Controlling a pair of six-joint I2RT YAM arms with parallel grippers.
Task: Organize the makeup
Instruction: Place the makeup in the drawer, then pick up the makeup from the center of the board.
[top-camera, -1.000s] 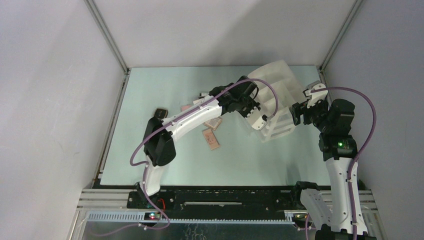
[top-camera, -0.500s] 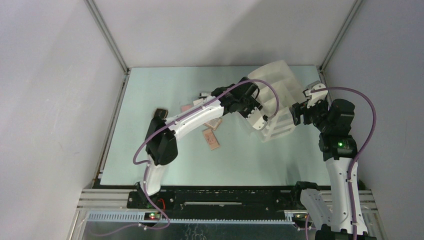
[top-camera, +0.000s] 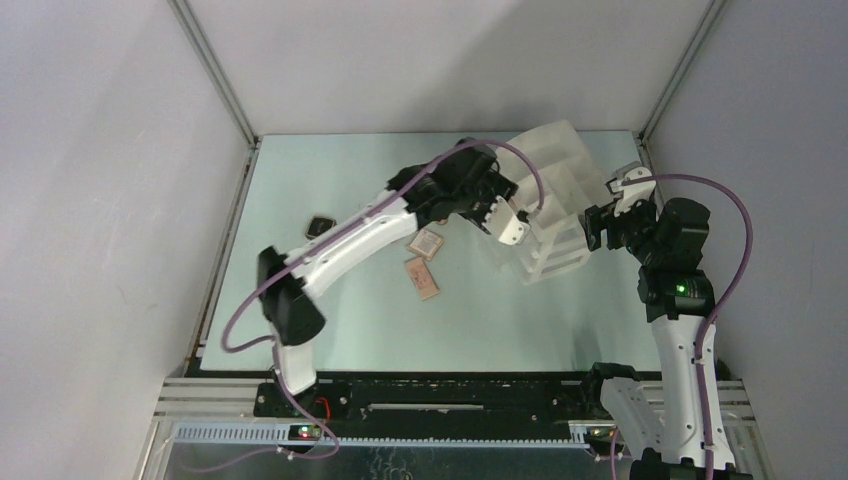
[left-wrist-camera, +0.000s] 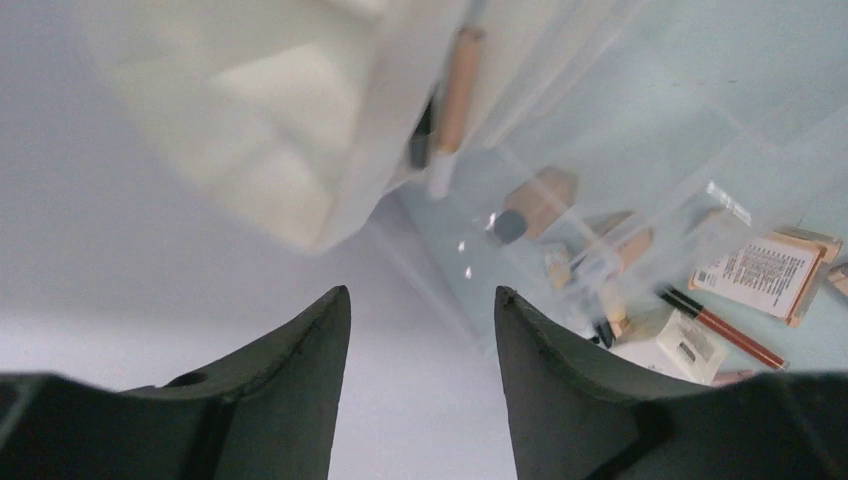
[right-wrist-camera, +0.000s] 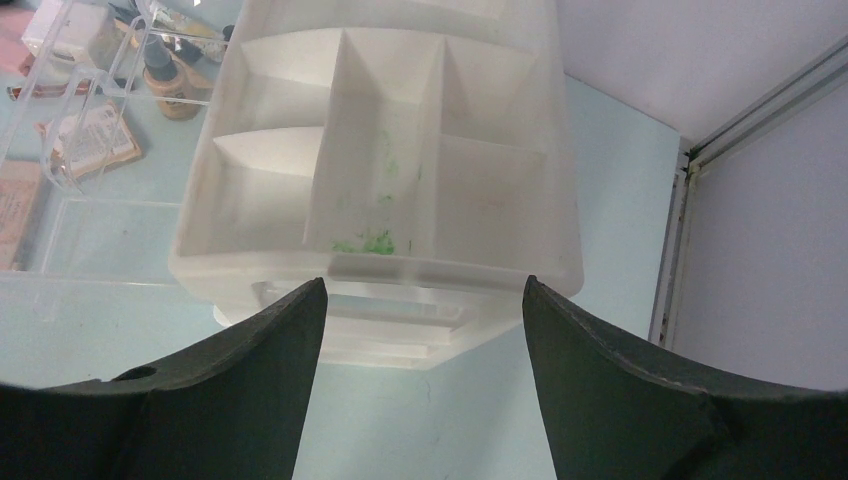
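Gripper of left arm (top-camera: 508, 222) now farther back

Pale-green tabletop (top-camera: 330, 180) w/ grey walls (top-camera: 430, 60), alum. corner rails (top-camera: 214, 70), even light.

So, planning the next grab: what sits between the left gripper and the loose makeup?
The organizer's clear wall; the left wrist view sees the makeup through it.

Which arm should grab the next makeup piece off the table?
Probably left. The left gripper, open, hangs near the palettes on the table; the right gripper, also open, sits beyond the organizer, which stands between it and them.
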